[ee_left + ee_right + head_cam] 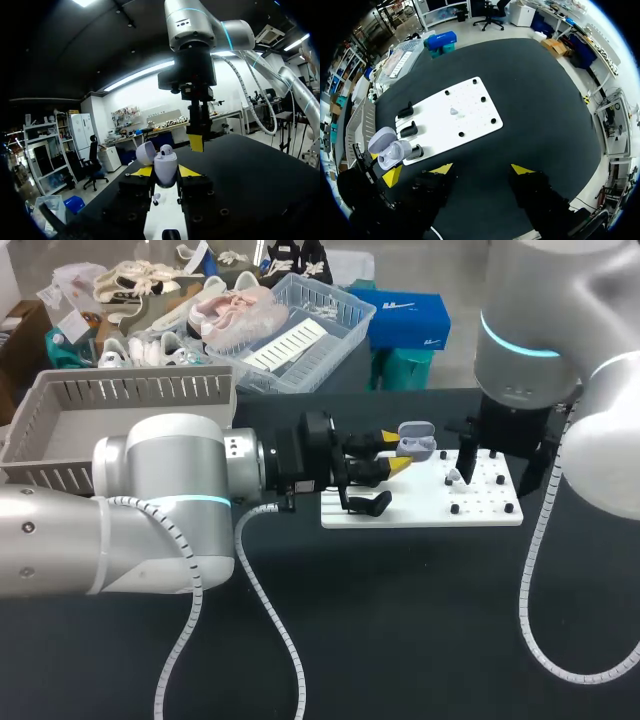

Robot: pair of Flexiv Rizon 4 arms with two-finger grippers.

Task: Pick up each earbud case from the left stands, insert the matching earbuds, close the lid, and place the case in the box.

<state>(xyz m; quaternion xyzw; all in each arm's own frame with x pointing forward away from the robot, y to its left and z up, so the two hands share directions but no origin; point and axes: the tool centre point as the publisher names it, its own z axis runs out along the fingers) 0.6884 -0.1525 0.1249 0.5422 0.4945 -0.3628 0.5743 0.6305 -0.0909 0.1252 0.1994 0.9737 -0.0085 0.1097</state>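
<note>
Left end effector (pixel 165 172): closed on the earbud case (pixel 166 165) from 2 sides, holding it with the lid open above the white board (pixel 470 107).
Right end effector (pixel 482 170): fingers spread wide with nothing between them; it hangs over the board's right part.
Case contents: 1 earbud appears seated in the open case; the 2nd socket cannot be judged.
Loose earbud (pixel 454 111): lies near the board's middle, apart from both end effectors.
Stands (pixel 409 130): 3 black stands along the board's left edge, none carrying a case.
Box (pixel 120 405): grey and slotted, at the far-left corner of the desk (pixel 400 620); no case is visible in it.
Progress: an early stage, by judgement. This case is lifted and open, probably with 1 earbud in. The other earbud, the lid closing and the placement in the box are left.
View differences: only the wrist views show the earbud inside the case. Only the right wrist view shows all 3 stands. Only the head and right wrist views show the inside of the box.
</note>
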